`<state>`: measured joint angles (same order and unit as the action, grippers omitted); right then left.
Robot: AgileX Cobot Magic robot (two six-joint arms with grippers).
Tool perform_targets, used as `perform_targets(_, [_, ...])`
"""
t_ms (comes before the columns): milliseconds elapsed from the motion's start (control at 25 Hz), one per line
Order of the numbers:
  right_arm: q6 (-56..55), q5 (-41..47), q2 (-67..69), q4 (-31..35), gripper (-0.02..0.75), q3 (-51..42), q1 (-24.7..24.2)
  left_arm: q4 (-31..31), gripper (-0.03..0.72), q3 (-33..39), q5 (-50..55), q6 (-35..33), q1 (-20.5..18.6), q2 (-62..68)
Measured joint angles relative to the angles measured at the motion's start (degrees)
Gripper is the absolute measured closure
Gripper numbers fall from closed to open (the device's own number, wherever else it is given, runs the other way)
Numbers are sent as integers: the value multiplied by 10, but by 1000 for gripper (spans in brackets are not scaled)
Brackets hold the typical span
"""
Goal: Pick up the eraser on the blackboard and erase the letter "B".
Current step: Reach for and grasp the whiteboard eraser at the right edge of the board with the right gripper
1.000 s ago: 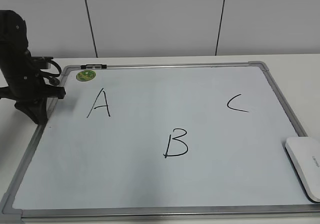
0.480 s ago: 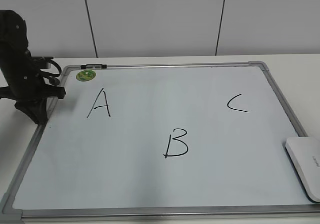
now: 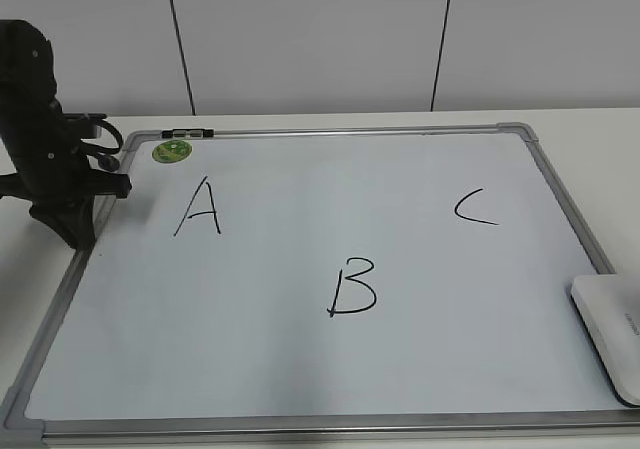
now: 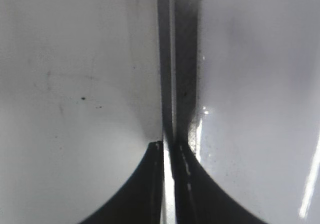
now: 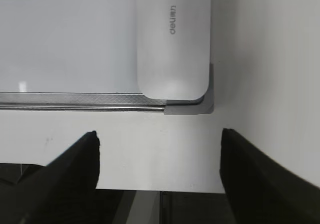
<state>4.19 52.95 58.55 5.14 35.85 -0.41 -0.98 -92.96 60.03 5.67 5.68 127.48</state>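
Note:
The blackboard [image 3: 300, 369], a white dry-erase board with a grey metal frame, lies flat on the table. The black letter "B" [image 3: 352, 287] is at its middle, with "A" [image 3: 200, 209] to the left and "C" [image 3: 472, 208] to the right. The white eraser [image 3: 612, 334] lies on the board's near right corner; the right wrist view shows it [image 5: 173, 39] with grey lettering. My right gripper [image 5: 159, 136] is open and empty over bare table, short of the eraser. My left gripper [image 4: 167, 145] is shut and empty at the board's left frame [image 4: 172, 59].
The left arm [image 3: 45, 139] stands at the board's far left corner. A round green sticker [image 3: 171, 151] and a small black-and-white clip [image 3: 187, 132] sit at the top left of the frame. The table's front edge [image 5: 165, 190] is just under the right gripper.

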Motion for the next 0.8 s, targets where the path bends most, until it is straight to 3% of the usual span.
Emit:
perform_targets(280, [19, -8, 77, 19, 179, 48, 0, 0, 669, 0, 0, 0, 0, 0])
perform_targets(640, [39, -9, 188, 63, 118, 105, 0, 0, 669, 0, 1, 0, 0, 0])
perform_targets(800, [43, -9, 226, 70, 118, 129, 22, 0, 669, 0, 1, 0, 0, 0])
